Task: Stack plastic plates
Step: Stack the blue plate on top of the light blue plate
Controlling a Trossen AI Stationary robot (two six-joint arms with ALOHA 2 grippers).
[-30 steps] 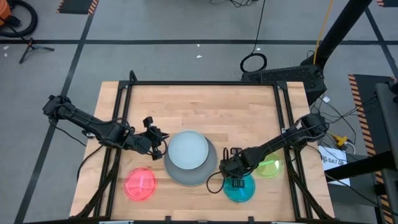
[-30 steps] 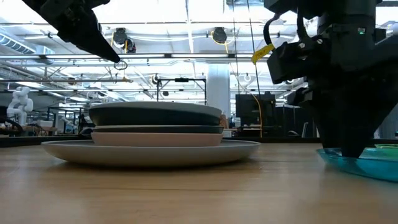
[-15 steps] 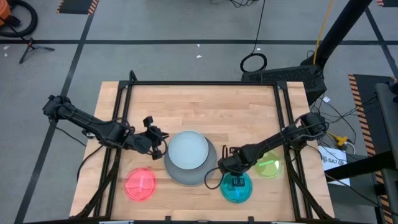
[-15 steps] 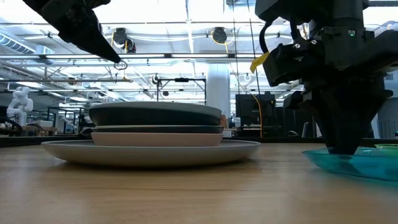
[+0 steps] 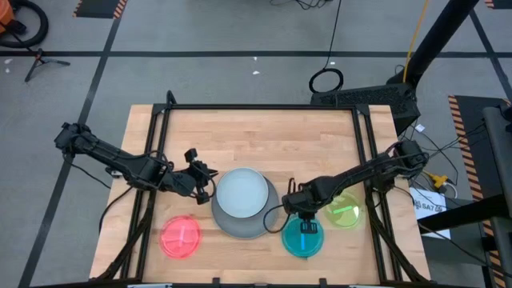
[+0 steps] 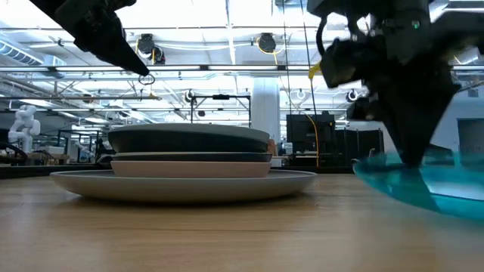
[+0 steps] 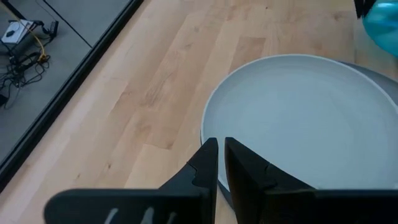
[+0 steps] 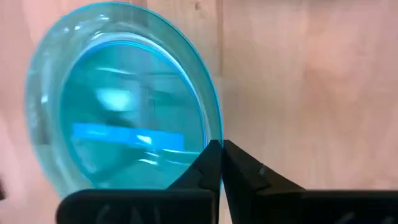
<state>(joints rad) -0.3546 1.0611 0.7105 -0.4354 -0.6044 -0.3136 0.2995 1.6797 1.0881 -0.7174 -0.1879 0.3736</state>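
Lifting of the cyan plate (image 5: pixel 303 237) is the step in hand: the right gripper (image 8: pixel 219 155) has its jaws closed on the rim, and the plate hangs tilted just beside the stack (image 5: pixel 242 202). Next it must go over the pale blue plate (image 7: pixel 298 124) (release level). The left gripper (image 7: pixel 219 155), jaws nearly shut and empty, waits beside the stack.
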